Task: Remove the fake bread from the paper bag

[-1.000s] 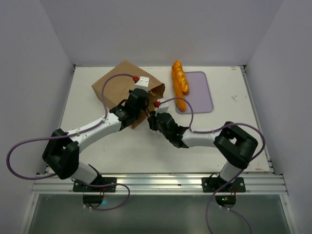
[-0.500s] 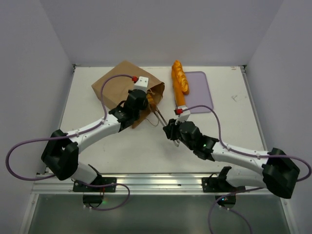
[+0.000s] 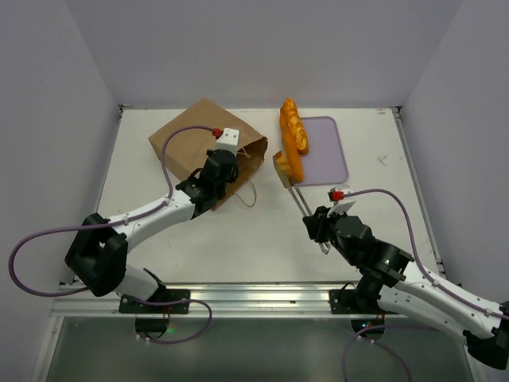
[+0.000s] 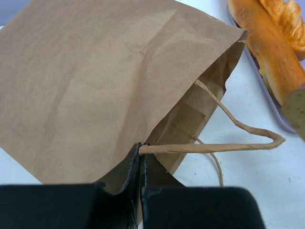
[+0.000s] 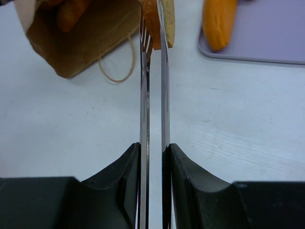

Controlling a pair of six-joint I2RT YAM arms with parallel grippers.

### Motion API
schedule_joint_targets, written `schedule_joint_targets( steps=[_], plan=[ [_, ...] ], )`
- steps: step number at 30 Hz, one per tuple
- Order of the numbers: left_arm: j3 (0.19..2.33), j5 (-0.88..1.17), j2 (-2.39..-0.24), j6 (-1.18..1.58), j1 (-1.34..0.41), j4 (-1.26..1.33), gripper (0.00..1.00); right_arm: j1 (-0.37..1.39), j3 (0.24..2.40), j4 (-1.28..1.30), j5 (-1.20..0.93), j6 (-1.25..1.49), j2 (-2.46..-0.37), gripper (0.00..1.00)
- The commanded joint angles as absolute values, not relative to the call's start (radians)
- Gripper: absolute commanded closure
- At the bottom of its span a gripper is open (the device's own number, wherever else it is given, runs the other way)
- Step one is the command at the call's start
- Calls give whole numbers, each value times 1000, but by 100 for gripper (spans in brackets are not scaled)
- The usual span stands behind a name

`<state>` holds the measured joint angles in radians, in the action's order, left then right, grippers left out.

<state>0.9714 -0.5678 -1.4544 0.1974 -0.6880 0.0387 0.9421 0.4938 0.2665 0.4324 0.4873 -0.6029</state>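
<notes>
Right wrist view: the right gripper (image 5: 152,160) is clamped on the long metal tongs (image 5: 152,90), squeezing the two blades nearly together. At the tongs' far tips a bread piece (image 5: 153,21) is pinched, clear of the paper bag (image 5: 90,40) and between its mouth and the lavender tray (image 5: 267,45). Whether the piece touches the desk (image 5: 71,124) cannot be told. Another orange piece (image 5: 69,14) shows inside the bag's open mouth.

In the left wrist view, the left gripper (image 4: 141,160) has its fingers pressed together on the cord handle (image 4: 214,147) where it meets the bag's lip. The bag lies flat on the far left part of the desk, with its mouth turned toward the tray. Two loaves (image 4: 264,45) lie along the tray's left edge, and the farther one reaches past the tray's far rim.
</notes>
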Motion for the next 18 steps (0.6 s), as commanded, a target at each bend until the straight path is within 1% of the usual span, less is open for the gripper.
schedule_joint_targets(
  steps=[1,5,12,16,18],
  plan=[
    [940,-577,-1408,195,-678,107,100,940,551,432,560,468,-586,83],
    [890,-555,-1370,187,-678,166,100,939,584,474,690,437,-598,84],
    [862,-563,-1365,186,-678,181,100,927,606,474,820,411,-630,83],
    [861,-558,-1362,187,-678,179,100,901,620,469,870,400,-686,83],
    [858,-557,-1353,187,-678,178,100,870,620,440,856,387,-722,84]
  ],
)
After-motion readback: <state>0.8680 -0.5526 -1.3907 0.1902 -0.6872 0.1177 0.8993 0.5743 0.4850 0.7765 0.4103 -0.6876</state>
